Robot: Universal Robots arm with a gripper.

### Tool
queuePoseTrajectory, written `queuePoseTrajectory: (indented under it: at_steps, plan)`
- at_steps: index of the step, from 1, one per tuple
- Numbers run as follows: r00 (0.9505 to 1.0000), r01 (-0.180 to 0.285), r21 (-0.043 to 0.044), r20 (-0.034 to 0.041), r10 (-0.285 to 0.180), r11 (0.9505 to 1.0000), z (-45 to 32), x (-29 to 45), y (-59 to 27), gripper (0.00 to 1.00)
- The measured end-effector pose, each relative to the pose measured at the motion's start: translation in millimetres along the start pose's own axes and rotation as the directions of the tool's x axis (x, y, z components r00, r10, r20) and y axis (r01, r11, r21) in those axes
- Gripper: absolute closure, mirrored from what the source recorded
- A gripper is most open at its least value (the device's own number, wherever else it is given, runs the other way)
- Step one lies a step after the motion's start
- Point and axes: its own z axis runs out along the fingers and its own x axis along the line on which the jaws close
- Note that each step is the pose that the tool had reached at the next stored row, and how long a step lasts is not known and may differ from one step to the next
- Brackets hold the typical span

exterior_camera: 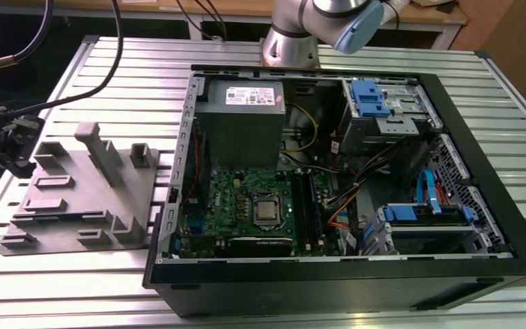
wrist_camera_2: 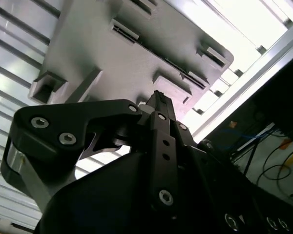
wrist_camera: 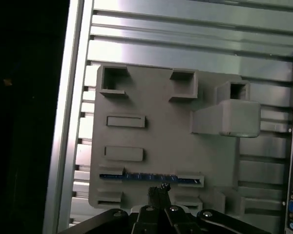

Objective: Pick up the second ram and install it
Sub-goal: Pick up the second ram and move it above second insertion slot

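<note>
The silver-and-blue arm point(exterior_camera: 334, 22) rises from its base. In both wrist views the black jaws stand pressed together, tips meeting, with bolted linkage bars point(wrist_camera_2: 73, 126) spreading out behind the jaws.

Grey holder block point(exterior_camera: 80, 205) beside open computer case point(exterior_camera: 336, 282) on slatted table point(exterior_camera: 153, 82), perhaps aluminium

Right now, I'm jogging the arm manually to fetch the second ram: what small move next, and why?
Probably ease the hand straight toward the second ram, keeping it centred. The stick sits edge-up in a slot of the grey holder, not yet grasped, and in the first wrist view the hand lines up near its middle; the remaining gap is unclear.
</note>
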Motion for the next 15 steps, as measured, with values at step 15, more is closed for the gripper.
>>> queuePoseTrajectory:
  at_steps: [15]
  plan:
    - [0.9630,0.269,-0.0063,-0.0112,-0.269,0.9630,2.1,0.0,-0.1,0.93]
